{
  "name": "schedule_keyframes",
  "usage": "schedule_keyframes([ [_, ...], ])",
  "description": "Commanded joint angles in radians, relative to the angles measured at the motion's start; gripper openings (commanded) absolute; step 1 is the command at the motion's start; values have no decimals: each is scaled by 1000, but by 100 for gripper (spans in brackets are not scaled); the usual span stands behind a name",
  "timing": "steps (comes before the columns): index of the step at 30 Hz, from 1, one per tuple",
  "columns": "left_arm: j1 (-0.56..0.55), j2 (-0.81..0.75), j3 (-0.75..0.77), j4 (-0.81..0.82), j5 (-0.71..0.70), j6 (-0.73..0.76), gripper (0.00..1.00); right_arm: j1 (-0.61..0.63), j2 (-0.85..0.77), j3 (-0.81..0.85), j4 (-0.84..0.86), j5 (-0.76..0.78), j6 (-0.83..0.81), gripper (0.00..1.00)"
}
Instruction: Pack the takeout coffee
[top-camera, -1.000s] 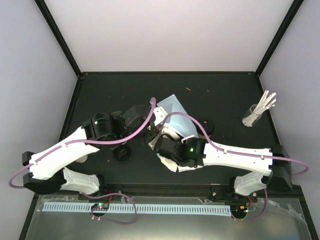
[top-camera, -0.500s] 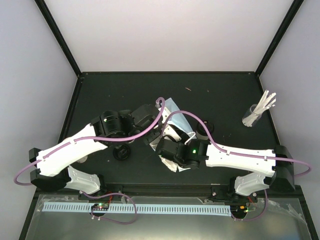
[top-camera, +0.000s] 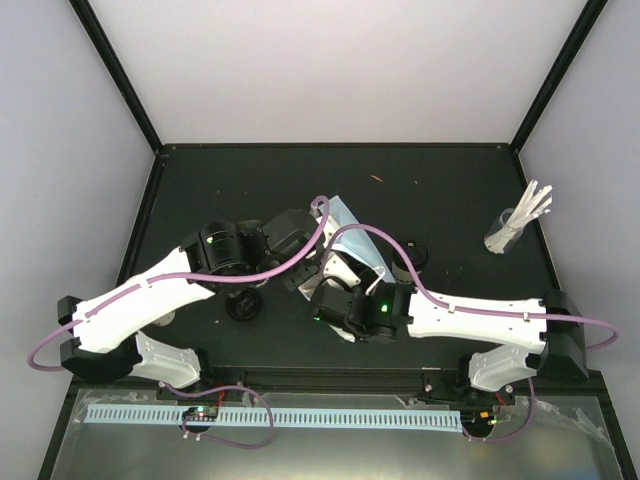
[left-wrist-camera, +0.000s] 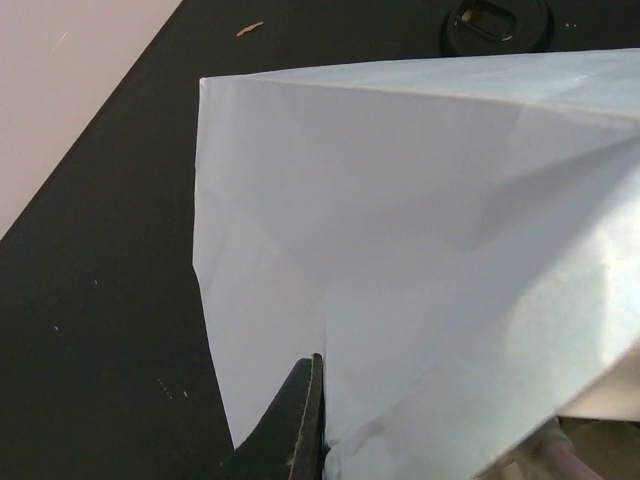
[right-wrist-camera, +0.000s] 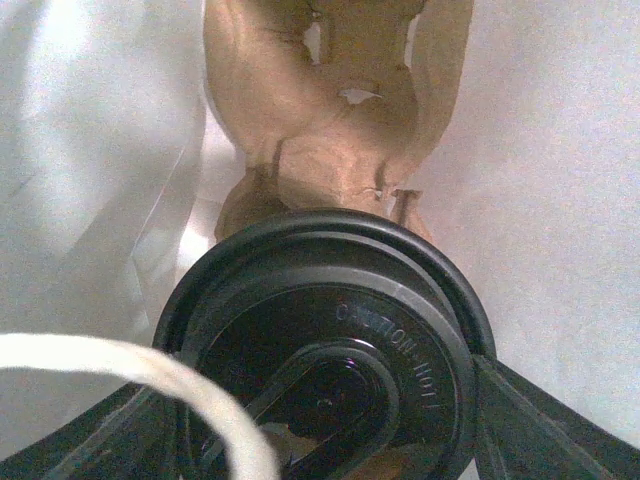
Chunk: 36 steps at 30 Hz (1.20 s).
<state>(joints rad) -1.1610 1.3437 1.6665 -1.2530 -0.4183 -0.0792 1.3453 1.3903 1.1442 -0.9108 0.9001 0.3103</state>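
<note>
Pressed together, the left gripper (left-wrist-camera: 312, 415) pinches a fold in the wall of the light-blue paper bag (left-wrist-camera: 420, 250), which lies on the black table (left-wrist-camera: 90, 330). Inside the bag, the right gripper (right-wrist-camera: 315, 410) stands wide, its jaws clamped on the rim of a black round plastic lid (right-wrist-camera: 330, 300) embossed "CAUTION HOT". The cup under that lid is hidden. Just beyond it sits the brown moulded-pulp cup carrier (right-wrist-camera: 320, 110), torn at its edges and cut off by the top of the frame. A white handle cord (right-wrist-camera: 130, 365) crosses the lid's near left side.

From above, both wrists cover most of the bag. A second black lid (left-wrist-camera: 498, 18) sits on a cup standing on the table past the bag. The clear glass of white sticks (top-camera: 505, 235) stands well apart, near the right edge.
</note>
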Motion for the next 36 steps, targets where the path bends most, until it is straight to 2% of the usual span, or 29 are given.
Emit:
schedule_keyframes([
  [1,-13,10,39,0,16,21,2,35,-29,-5,60,18,-52,47],
  [6,-13,8,29,2,-1,23,1,48,-90,5,85,-124,-80,47],
  [11,-14,0,6,14,-10,33,2,49,-108,37,27,-158,-55,47],
  [14,-14,1,2,14,-9,33,2,51,-74,78,-64,-93,-5,47],
  [20,-15,1,3,16,-3,35,2,53,51,127,-270,147,137,47],
  [22,-16,3,3,16,1,35,1,52,68,132,-291,175,162,47],
  [28,-15,5,0,15,19,37,2,44,54,90,-192,171,117,47],
  [33,-16,3,-14,10,29,31,2,13,30,75,-80,67,41,47],
  [36,-16,0,-21,13,27,26,1,11,23,81,-74,34,32,47],
])
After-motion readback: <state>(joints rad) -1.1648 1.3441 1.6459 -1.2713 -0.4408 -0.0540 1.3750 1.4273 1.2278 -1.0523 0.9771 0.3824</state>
